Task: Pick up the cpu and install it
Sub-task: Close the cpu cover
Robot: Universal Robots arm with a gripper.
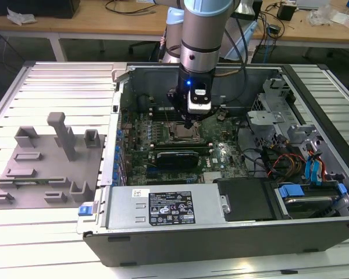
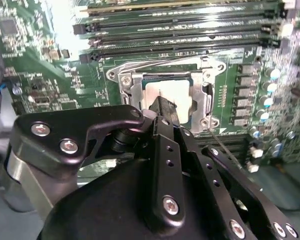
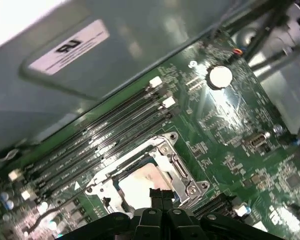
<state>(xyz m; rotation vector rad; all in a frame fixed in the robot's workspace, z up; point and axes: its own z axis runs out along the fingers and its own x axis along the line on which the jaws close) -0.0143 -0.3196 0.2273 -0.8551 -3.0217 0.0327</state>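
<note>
Gripper [image 3: 161, 194]: directly over the socket [image 3: 179, 169], tips just above the chip's middle.
Jaws: narrow, tips pressed together, nothing between them.
Cpu [image 2: 177, 92]: lying flat inside the socket, silver top up, not held.
Socket: on the green board [image 1: 224, 152], just beside the long memory slots [image 3: 105, 140].

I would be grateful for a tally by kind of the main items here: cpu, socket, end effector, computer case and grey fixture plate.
cpu: 1
socket: 1
end effector: 1
computer case: 1
grey fixture plate: 1
Total: 5
</note>
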